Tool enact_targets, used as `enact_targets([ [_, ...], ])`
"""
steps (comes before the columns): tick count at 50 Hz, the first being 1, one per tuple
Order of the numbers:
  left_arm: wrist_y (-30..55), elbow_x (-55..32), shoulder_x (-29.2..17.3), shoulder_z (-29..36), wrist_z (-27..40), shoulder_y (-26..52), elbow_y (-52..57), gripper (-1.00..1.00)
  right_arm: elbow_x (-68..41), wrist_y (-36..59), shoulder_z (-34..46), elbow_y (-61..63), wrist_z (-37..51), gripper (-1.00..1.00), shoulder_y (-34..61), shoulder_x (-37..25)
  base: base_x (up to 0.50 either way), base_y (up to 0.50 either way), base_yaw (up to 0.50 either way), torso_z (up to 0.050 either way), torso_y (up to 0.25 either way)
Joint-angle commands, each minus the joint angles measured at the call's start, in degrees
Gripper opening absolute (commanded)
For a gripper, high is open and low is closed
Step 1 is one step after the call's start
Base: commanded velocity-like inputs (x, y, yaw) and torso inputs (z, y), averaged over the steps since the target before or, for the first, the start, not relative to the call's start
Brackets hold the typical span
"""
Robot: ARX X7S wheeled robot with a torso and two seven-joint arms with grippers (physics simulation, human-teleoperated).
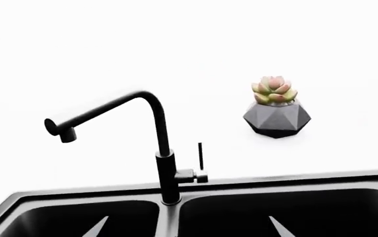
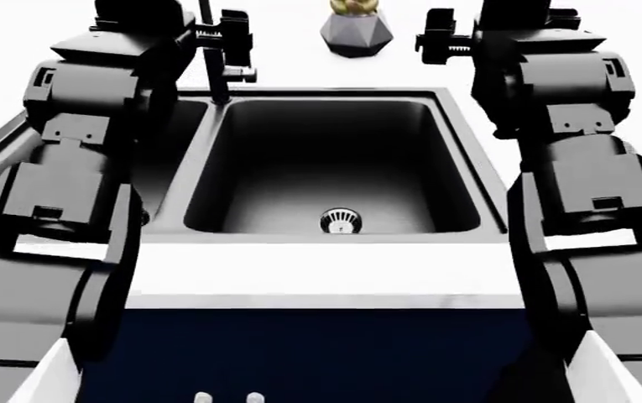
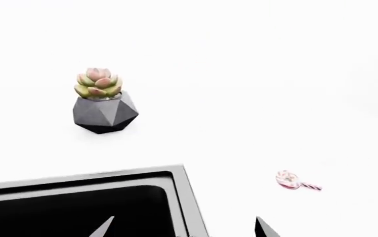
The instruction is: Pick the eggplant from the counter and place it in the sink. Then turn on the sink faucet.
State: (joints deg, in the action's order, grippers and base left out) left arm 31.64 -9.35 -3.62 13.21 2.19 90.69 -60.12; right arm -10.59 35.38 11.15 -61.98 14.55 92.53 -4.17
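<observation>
The eggplant is out of view in every frame. The matte black sink [image 2: 467, 159] lies in the white counter [image 2: 321, 281], and its right basin holds only a round metal drain strainer [image 2: 341, 220]. The slim black sink faucet [image 1: 162, 148] rises behind the basin divider, its spout angled over the left basin and its thin side lever [image 1: 200, 155] upright. My left gripper [image 1: 187, 229] hovers open over the sink, facing the faucet. My right gripper [image 3: 183, 229] is open above the sink's back right corner [image 3: 182, 197]. Neither holds anything.
A succulent in a faceted grey pot [image 1: 277, 116] [image 3: 103, 113] stands on the counter behind the sink. A small pink-and-white wrapped candy [image 3: 297, 181] lies on the counter to the right of the sink. Both black arms [image 2: 86, 168] [image 2: 572, 168] flank the basins.
</observation>
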Motion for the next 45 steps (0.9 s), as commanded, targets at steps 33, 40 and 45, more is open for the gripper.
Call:
enact_targets([
  [33,-6.61,-19.96,3.6,20.07,0.02,4.48,-14.87,1.0,9.0,-5.04,-3.02,-13.0,1.38,1.0,3.62,3.94,0.5,0.0,0.0,0.05,0.0],
  [40,-6.71,-17.64,3.6,17.82,0.38,3.81,-14.87,1.0,8.37,-5.05,-2.59,-13.0,1.75,1.0,3.54,4.01,0.36,0.0,0.0,0.05,0.0],
  [45,-7.58,-18.44,3.6,18.54,1.0,3.33,-14.87,1.0,8.83,-5.2,-2.13,-13.0,2.18,1.0,3.31,3.88,0.0,0.0,0.0,0.05,0.0],
])
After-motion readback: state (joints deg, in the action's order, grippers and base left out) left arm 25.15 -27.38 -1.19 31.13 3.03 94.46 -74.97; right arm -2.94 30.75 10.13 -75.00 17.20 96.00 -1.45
